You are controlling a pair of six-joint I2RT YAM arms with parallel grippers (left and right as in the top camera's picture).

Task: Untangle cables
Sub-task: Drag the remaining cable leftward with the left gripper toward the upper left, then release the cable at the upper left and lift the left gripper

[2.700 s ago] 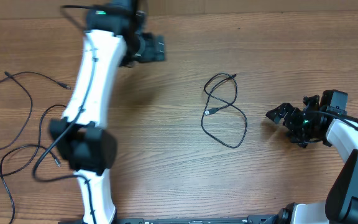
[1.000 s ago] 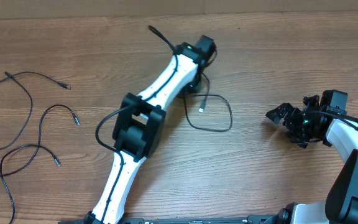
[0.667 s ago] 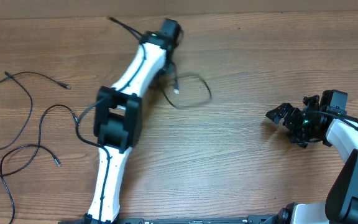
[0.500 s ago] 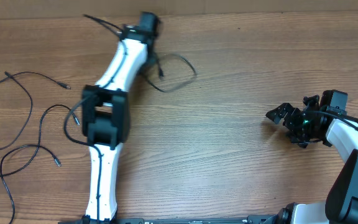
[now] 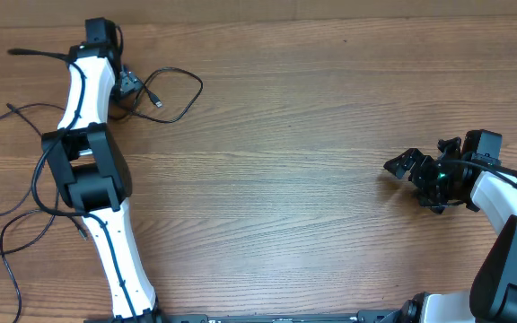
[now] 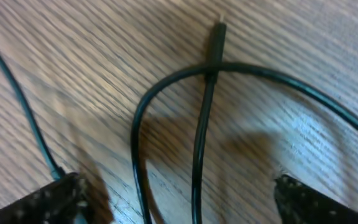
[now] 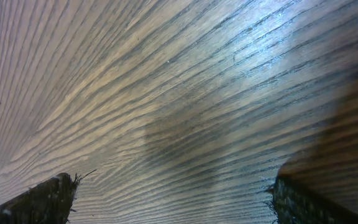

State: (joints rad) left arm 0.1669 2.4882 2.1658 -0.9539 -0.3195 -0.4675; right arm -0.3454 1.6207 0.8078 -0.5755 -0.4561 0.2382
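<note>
The wooden surface (image 5: 285, 206) fills the overhead view, brown, with fine straight grain running side to side and a dull sheen.

The left arm (image 5: 106, 242) is a smooth white shell with blocky black joints. It rises from the bottom left of the frame to the upper left corner. The right arm (image 5: 501, 202), of the same white and black build, bends in at the lower right edge.

The left claw (image 5: 128, 85) is in the upper left of the overhead view. In the left wrist view its rough, speckled black fingertips (image 6: 48, 199) stand wide apart at the bottom corners, clamped on nothing. The right claw (image 5: 408, 166), at the right of the frame, also has its fingers spread, with only bare grain between them.

The cables (image 5: 201, 88) are thin, glossy black cords. One lies as a loose rounded loop on the surface just right of the left claw. In the wrist view, one stretch of it (image 6: 201, 143) crosses another between the fingertips and ends in a small cylindrical plug (image 6: 218, 37). More strands (image 5: 3, 240) curve along the left edge.
</note>
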